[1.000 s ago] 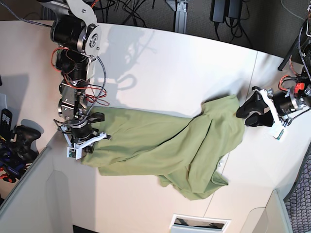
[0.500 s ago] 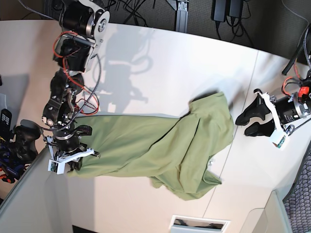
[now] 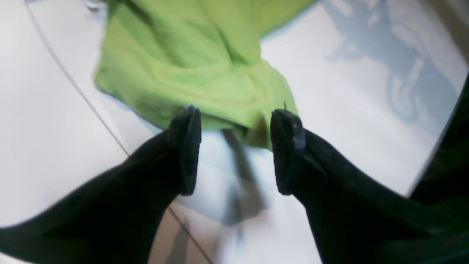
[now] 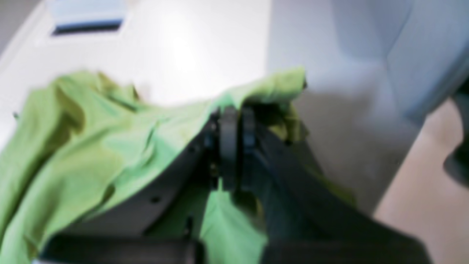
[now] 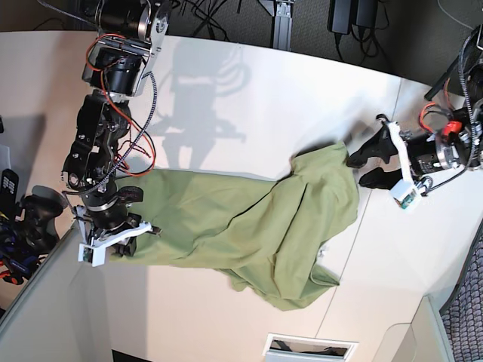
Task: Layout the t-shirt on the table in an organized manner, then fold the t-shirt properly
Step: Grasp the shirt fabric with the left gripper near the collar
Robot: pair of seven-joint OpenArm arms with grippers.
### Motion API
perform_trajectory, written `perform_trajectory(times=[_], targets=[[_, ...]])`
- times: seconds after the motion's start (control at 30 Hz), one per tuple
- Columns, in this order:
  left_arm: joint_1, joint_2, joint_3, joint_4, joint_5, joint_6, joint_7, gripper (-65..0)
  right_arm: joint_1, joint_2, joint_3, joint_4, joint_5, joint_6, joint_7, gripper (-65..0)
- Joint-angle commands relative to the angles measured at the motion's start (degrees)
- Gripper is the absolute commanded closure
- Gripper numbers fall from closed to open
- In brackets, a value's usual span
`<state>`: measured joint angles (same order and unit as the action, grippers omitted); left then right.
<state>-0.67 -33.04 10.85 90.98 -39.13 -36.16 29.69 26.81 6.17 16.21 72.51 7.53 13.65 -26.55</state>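
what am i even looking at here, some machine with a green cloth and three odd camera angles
It is a robot with two arms at a white table. One picture looks down from overhead; the other two come from small cameras on each wrist, looking past the black fingers. A green t-shirt lies crumpled and stretched across the table. The right tool, at the overhead picture's left, is shut on one edge of the shirt. The left tool, at its right, is open with the shirt's other end just in front of it, holding nothing.
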Motion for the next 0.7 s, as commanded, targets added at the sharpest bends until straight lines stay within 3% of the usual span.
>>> perform_trajectory(times=[0.0,0.07,0.47,0.53,0.63,0.67], targets=[[-1.6,-0.4,-0.4,0.3,0.4,1.4,-2.1,-34.0,1.5,0.4,-0.1,1.0,0.4,0.2,2.1,0.0],[-2.2,0.4,-0.5,-0.7,1.9,2.6,-2.4,-34.1,0.7,0.4,-0.1,1.0,0.4,0.2,2.3,0.0],[-2.4,3.7,-0.4,-3.1,1.7,2.6,-2.8,-34.5,-1.0,0.1,-0.1,1.0,0.4,0.2,2.8,0.0],[-2.4,4.8,-0.3,-3.1,1.7,2.6,-3.4,-24.4,-1.0,-0.2,-0.1,1.0,0.4,0.3,2.8,0.0],[-2.4,6.0,-0.3,-3.1,1.7,2.6,-4.9,-1.3,-1.0,-0.7,-0.1,1.0,0.4,0.3,2.8,0.0],[-2.4,6.2,-0.4,-3.1,2.0,2.6,-5.7,0.0,-1.0,-0.8,-0.1,1.0,0.4,0.3,2.8,0.0]])
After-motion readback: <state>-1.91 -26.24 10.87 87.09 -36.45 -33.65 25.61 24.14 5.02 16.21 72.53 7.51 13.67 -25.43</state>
